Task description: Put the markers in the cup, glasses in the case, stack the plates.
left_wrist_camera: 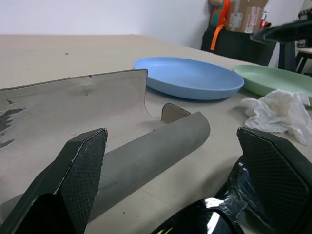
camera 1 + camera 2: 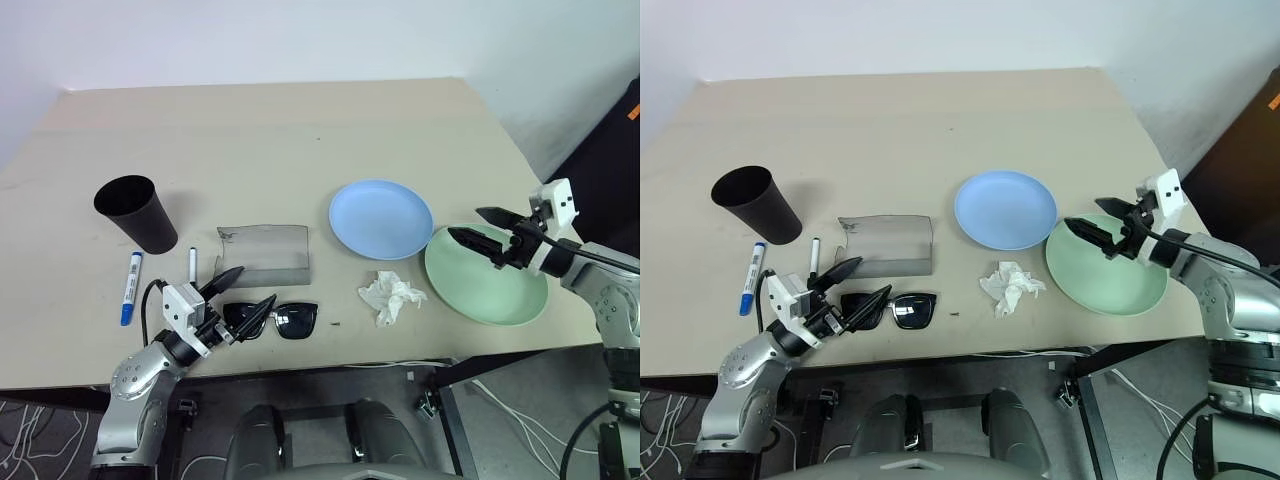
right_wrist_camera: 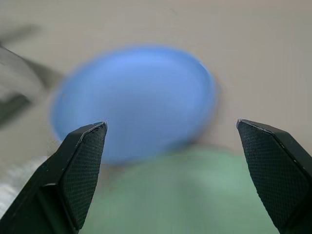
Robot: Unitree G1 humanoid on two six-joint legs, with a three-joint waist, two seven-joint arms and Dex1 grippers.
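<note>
At the table's (image 2: 300,130) nine o'clock side stands the cup (image 2: 135,212), upright and empty, with the blue-capped marker (image 2: 130,287) just at its six o'clock and the thin black-capped marker (image 2: 192,264) beside that, toward three o'clock; both lie flat and look light and smooth, likely to roll, so each is best pinched across its barrel near the middle. The left gripper (image 2: 243,290), jaws wide and holding nothing, straddles the nine o'clock end of the glasses (image 2: 280,319), which lie near the front edge just at six o'clock of the open grey case (image 2: 262,255). The glasses seem light, with glossy lenses and thin hinged arms, so the bridge or frame rim is the safer hold. Further toward three o'clock lie the tissue (image 2: 392,296), the blue plate (image 2: 380,218) and the green plate (image 2: 486,275), their rims touching or nearly so. The right gripper (image 2: 481,227), also wide open and empty, hovers over the green plate's twelve o'clock rim; the plates look stiff and slick, best taken at the rim.
</note>
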